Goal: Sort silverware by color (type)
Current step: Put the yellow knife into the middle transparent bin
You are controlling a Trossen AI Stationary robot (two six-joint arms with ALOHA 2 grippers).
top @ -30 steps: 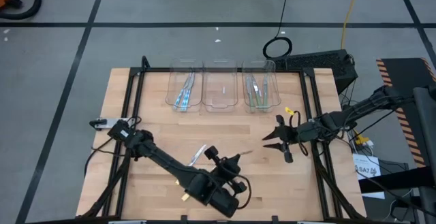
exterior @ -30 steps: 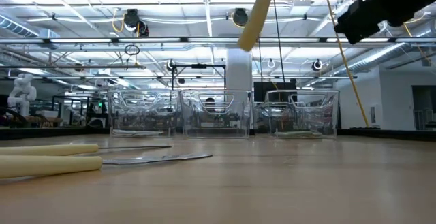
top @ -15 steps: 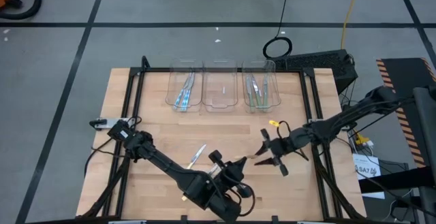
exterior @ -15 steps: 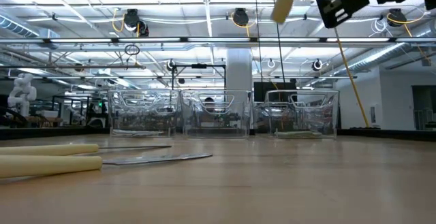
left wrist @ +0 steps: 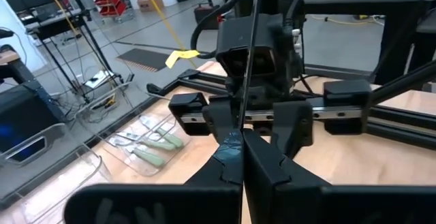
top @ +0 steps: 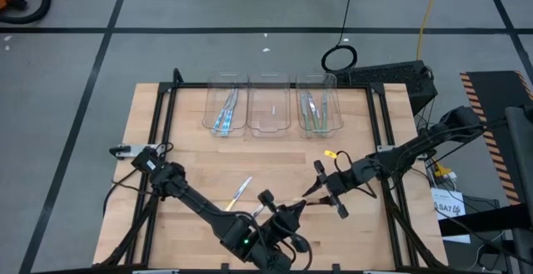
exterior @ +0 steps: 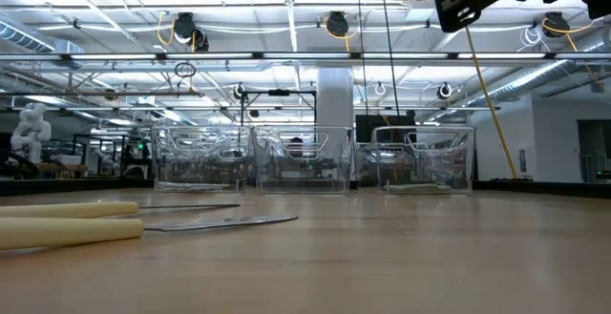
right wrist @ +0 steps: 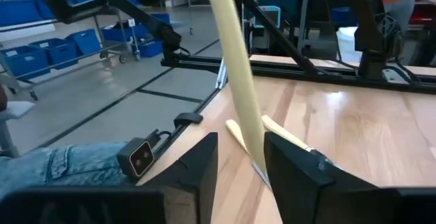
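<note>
Overhead, the left gripper point(top: 291, 211), low and centre in frame, is clamped shut on the thin metal end of a pale yellow utensil point(right wrist: 238, 94), whose handle rises between the right gripper's point(top: 319, 187) parted fingers point(right wrist: 294, 173). Two more yellow-handled pieces point(exterior: 67, 226) lie on the table point(top: 191, 161) at lower left, while blue ones point(top: 226, 112) and green ones point(top: 314, 112) sit in the outer bins point(top: 271, 106) up top.

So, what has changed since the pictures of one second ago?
The right hand moved across toward the left hand; its open fingers now stand either side of the slim utensil with a pale yellow handle. The left hand, shut on that utensil's silvery head, carried it a little toward the right hand. The pale yellow utensils lying on the table and the three clear plastic bins stayed put.
</note>
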